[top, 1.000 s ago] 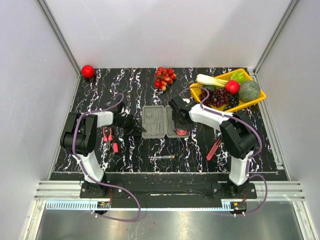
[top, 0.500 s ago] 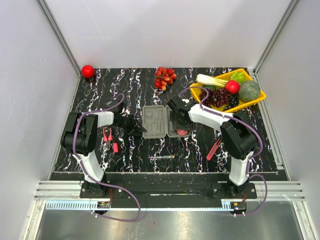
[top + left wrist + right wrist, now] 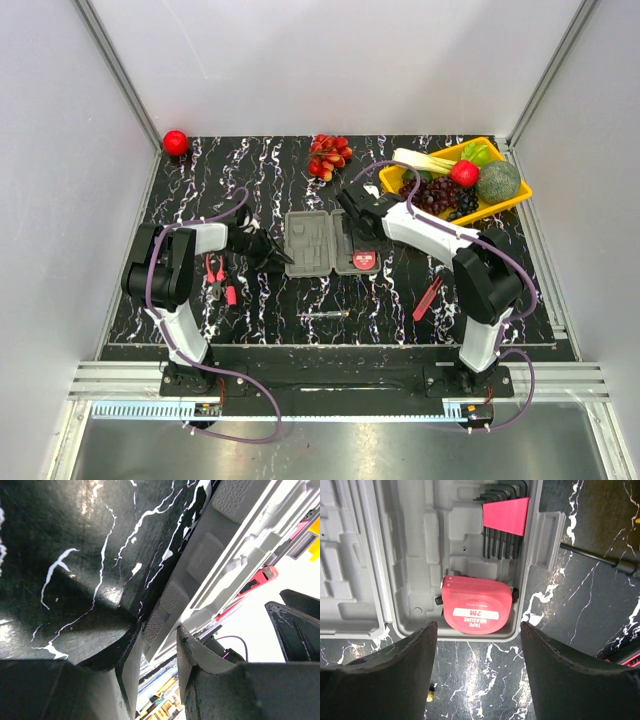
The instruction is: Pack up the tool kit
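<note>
1. Looking from above, the case [image 3: 318, 243] lies open at mid-table with the tape measure [image 3: 365, 261] in its right half. The pliers [image 3: 216, 272], the screwdriver [image 3: 325, 315] and the knife [image 3: 428, 298] lie loose on the table [image 3: 260, 180]. A nudged case is the likely trouble. The left gripper [image 3: 272, 250] sits at its left edge and the right gripper [image 3: 352, 220] hangs over its right half, so a careless sideways move could slide it. How far either is open cannot be told from here.
2. At the left wrist, only a thin lip of the case [image 3: 240, 535] sits between the fingers [image 3: 200, 655], so a pull or twist could let it slip out. The left gripper [image 3: 152, 652] is nearly closed and appears to pinch that lip.
3. At the right wrist, the tape measure [image 3: 479, 605] lies hard against the near wall of its pocket in the case [image 3: 410, 555], below the hex keys [image 3: 502, 525]. If it sits proud, I judge the lid would not shut. The right gripper [image 3: 477, 650] is spread wide and holds nothing. Its fingers [image 3: 395, 670] flank the tape measure's near edge and could catch it on a low move.
</note>
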Action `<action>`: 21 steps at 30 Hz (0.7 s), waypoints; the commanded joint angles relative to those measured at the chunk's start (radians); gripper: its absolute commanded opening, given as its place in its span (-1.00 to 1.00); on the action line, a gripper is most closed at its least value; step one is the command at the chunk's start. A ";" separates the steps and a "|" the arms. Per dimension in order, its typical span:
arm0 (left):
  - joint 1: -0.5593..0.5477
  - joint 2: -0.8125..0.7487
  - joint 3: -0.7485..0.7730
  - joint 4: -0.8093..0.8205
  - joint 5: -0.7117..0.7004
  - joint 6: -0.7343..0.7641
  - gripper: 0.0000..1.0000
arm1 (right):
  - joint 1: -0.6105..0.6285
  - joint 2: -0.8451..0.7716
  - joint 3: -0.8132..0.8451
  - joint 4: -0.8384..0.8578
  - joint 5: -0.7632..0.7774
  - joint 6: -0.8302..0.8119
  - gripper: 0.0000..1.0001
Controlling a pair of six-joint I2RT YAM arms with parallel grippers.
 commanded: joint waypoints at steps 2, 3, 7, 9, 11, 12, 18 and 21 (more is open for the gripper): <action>0.007 0.045 -0.023 -0.037 -0.129 0.003 -0.99 | 0.011 0.041 0.057 0.030 0.028 -0.049 0.41; 0.007 0.047 -0.023 -0.037 -0.129 0.004 -0.99 | 0.011 0.047 0.055 0.033 0.028 -0.057 0.40; 0.007 0.047 -0.021 -0.037 -0.127 0.004 -0.99 | 0.023 0.071 0.060 0.050 0.034 -0.074 0.37; 0.007 0.047 -0.023 -0.037 -0.127 0.004 -0.99 | 0.028 0.087 0.063 0.045 0.040 -0.077 0.36; 0.007 0.047 -0.023 -0.037 -0.129 0.004 -0.99 | 0.031 0.100 0.064 0.039 0.051 -0.080 0.33; 0.007 0.048 -0.021 -0.037 -0.129 0.004 -0.99 | 0.032 0.106 0.064 0.033 0.060 -0.081 0.31; 0.007 0.050 -0.023 -0.037 -0.129 0.004 -0.99 | 0.038 0.140 0.064 -0.030 0.115 -0.092 0.15; 0.007 0.050 -0.023 -0.037 -0.127 0.004 -0.99 | 0.040 0.143 0.064 -0.055 0.147 -0.103 0.13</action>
